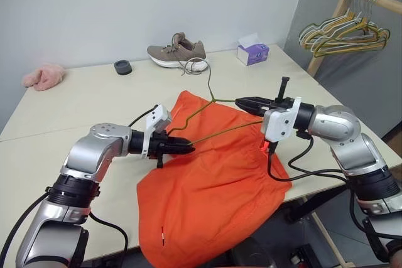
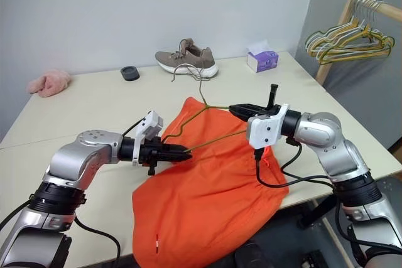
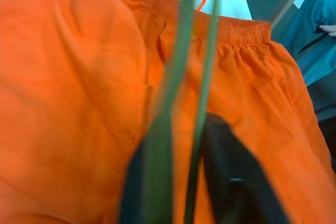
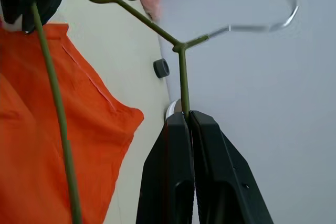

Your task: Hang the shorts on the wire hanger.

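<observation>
The bright orange fabric shorts (image 1: 213,186) lie spread on the pale worktop (image 1: 75,111), their near part draped over its front edge and the gathered elastic waistband toward the robot's right. They look light, soft and limp, likely to sag and slide on smooth metal, so a pinch at the waistband or a leg hem seems the surest hold. Just above them hangs the thin olive-brown wire hanger (image 1: 210,117), light and springy by its look, best taken at its corners or neck. The left pincer (image 1: 179,147) is closing around the hanger's near end, where two wire runs meet. The right pincer (image 2: 242,110) is clamped on the shoulder wire just beside the neck. The hanger's long axis runs between the two pincers, roughly level, with its curved hook (image 2: 200,83) pointing away toward the far wall. Beyond sit a tan sneaker (image 1: 178,53), a small dark round object (image 1: 123,66) and a purple tissue box (image 1: 252,51).
</observation>
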You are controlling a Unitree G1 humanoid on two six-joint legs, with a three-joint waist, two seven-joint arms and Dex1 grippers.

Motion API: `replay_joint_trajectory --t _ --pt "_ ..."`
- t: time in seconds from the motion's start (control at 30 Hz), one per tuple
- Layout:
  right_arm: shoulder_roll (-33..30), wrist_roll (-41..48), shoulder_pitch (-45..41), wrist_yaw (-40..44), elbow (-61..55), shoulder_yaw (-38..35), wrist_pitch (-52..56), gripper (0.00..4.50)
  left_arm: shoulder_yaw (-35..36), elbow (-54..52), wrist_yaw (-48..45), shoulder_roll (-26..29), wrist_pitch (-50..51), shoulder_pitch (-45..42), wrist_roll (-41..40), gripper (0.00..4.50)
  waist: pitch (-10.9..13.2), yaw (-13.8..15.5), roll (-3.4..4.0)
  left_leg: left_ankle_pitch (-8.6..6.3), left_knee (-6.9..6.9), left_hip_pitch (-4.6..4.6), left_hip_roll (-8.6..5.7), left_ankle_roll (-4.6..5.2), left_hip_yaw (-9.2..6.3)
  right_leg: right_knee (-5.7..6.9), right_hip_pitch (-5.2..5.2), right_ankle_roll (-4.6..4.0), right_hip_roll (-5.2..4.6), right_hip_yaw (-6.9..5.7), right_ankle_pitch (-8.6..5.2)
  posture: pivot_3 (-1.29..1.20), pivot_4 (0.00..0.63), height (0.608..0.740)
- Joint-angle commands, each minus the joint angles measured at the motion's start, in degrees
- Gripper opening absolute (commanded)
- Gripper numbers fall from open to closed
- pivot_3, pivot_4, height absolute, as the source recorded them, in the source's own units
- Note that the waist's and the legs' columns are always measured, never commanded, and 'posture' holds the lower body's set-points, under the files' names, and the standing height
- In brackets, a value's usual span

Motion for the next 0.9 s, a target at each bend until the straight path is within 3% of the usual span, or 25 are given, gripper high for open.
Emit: replay_joint_trajectory --t 0.03,0.13,0.27,0.4,0.5,0.67,0.9 --pt "-0.4 2.9 0.9 1.7 -3.5 -1.1 0.4 0.0 0.8 -2.0 0.4 0.6 -0.2 0.2 -0.2 0.04 0.0 0.0 0.0 0.0 0.0 0.0 -0.01 0.0 0.0 -0.01 0.01 0.0 0.0 0.0 0.0 -0.3 0.051 0.74" --pt "-1.2 5.7 2.5 3.7 -5.9 -1.8 3.1 0.73 0.9 -2.1 1.4 0.5 -1.0 0.8 0.8 0.0 0.0 0.1 0.0 0.0 0.0 0.0 -0.01 0.0 0.0 0.01 0.0 0.0 -0.01 0.0 0.0 -0.3 0.051 0.74" --pt "-2.7 9.3 4.5 5.5 -10.2 -3.9 10.3 2.15 0.8 -1.8 3.1 0.4 -3.3 1.0 2.5 0.0 0.0 0.1 0.0 0.0 0.02 0.0 -0.01 0.0 -0.01 0.01 0.01 0.0 -0.01 -0.02 0.0 -0.3 0.052 0.74" --pt "-6.4 17.2 7.0 6.1 -17.2 -9.1 32.1 3.63 -0.3 -0.5 5.0 0.7 -10.2 0.7 7.3 0.0 0.0 0.3 -0.02 0.0 0.02 0.0 -0.02 0.0 -0.01 0.01 0.01 0.0 -0.07 -0.02 0.0 -0.31 0.055 0.74" --pt "-8.4 20.0 7.3 6.4 -21.0 -10.0 42.5 4.47 -1.6 0.0 4.5 1.6 -15.5 1.1 10.8 0.0 0.0 0.4 -0.01 0.0 0.01 0.0 -0.01 0.0 -0.02 0.0 0.01 -0.01 -0.08 -0.03 0.0 -0.31 0.055 0.74" --pt "-11.6 18.4 5.8 7.1 -24.2 -5.3 54.7 4.47 -4.7 -1.2 2.3 2.8 -23.9 0.8 16.0 0.0 0.0 0.0 0.0 0.0 -0.02 -0.01 -0.01 0.01 0.03 -0.02 -0.02 -0.01 -0.08 0.01 -0.01 -0.32 0.054 0.74" --pt "-11.3 15.1 -0.1 10.5 -21.3 4.5 59.4 4.47 -6.2 -1.5 1.4 2.6 -28.8 1.4 18.7 0.0 0.0 -0.1 0.01 0.0 0.0 -0.14 0.0 0.01 0.07 -0.04 -0.14 0.15 -0.08 0.04 -0.1 -0.32 0.051 0.74"
